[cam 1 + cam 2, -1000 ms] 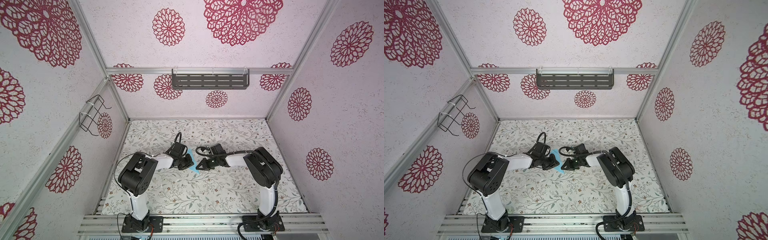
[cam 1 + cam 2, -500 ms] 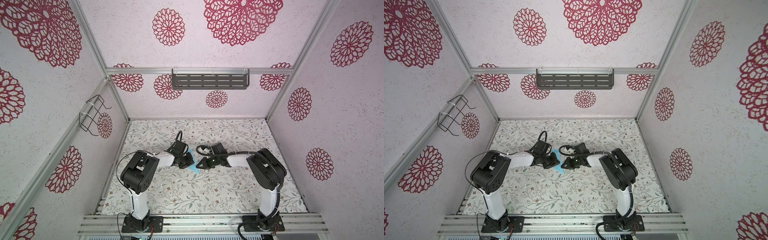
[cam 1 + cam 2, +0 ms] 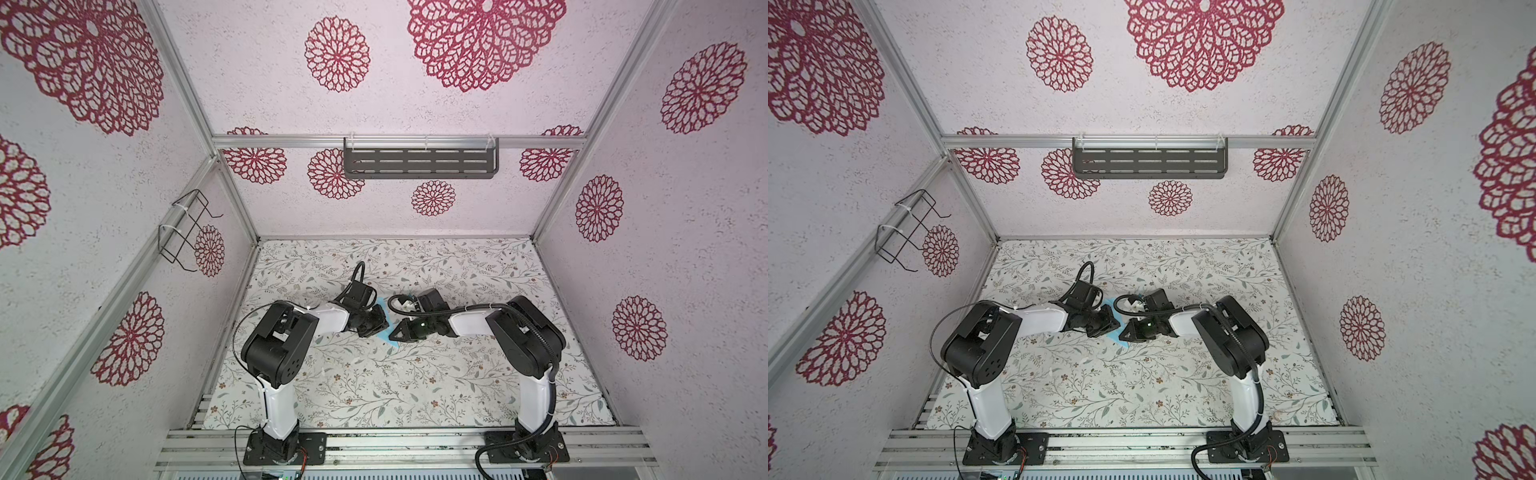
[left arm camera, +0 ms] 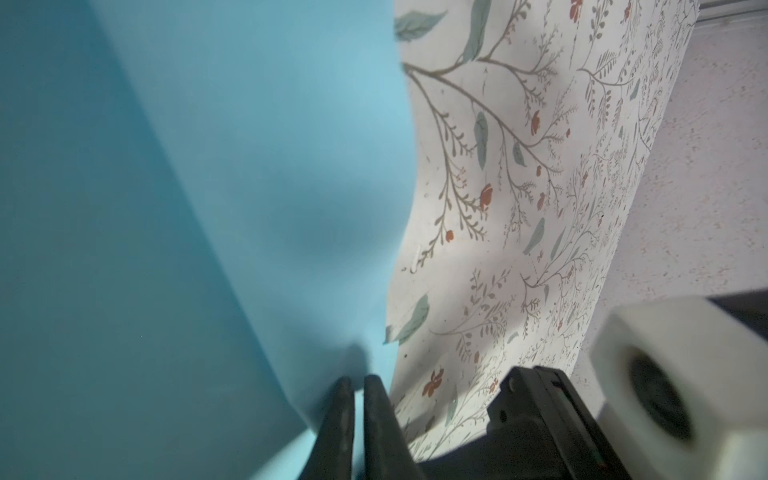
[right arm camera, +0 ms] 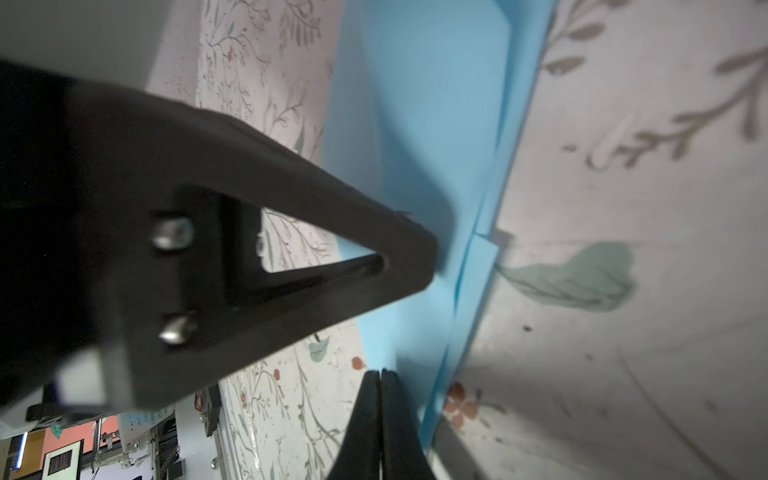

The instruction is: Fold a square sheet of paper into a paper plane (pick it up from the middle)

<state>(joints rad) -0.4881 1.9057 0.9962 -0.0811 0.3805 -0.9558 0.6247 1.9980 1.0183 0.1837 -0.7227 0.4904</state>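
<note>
Left arm [image 3: 330, 320]: upright from its base, bent at the elbow, forearm low and pointing toward the right gripper.
Left gripper [image 4: 358, 380]: fingers closed to a thin slit, at the edge of the sheet of paper [image 4: 208, 208].
Right arm [image 3: 469, 323]: upright from its base, bent at the elbow, forearm low and pointing toward the left gripper.
Right gripper [image 5: 380, 374]: fingers pressed flat together.
Gripper to gripper: tips facing each other, just apart.
</note>
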